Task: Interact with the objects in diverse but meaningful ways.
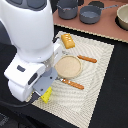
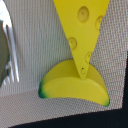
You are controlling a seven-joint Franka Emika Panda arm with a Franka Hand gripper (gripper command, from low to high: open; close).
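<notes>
Stage: mid-task | yellow holed cheese wedge (image 2: 80,30) tip over yellow curved banana (image 2: 75,87) on woven mat (image 2: 35,50) | jaws: cannot tell, unseen | remaining: other toys untouched, judging by layout

Dark, near-black surface (image 1: 112,85), spread with a pale woven rectangular mat (image 1: 97,80). On the mat: round tan plate, fork with orange-brown handle, second orange-brown handle (image 1: 72,84), golden-brown bread loaf piece (image 1: 68,41), yellow banana (image 2: 75,87) with yellow holed cheese wedge (image 2: 82,30) overlapping it.
</notes>
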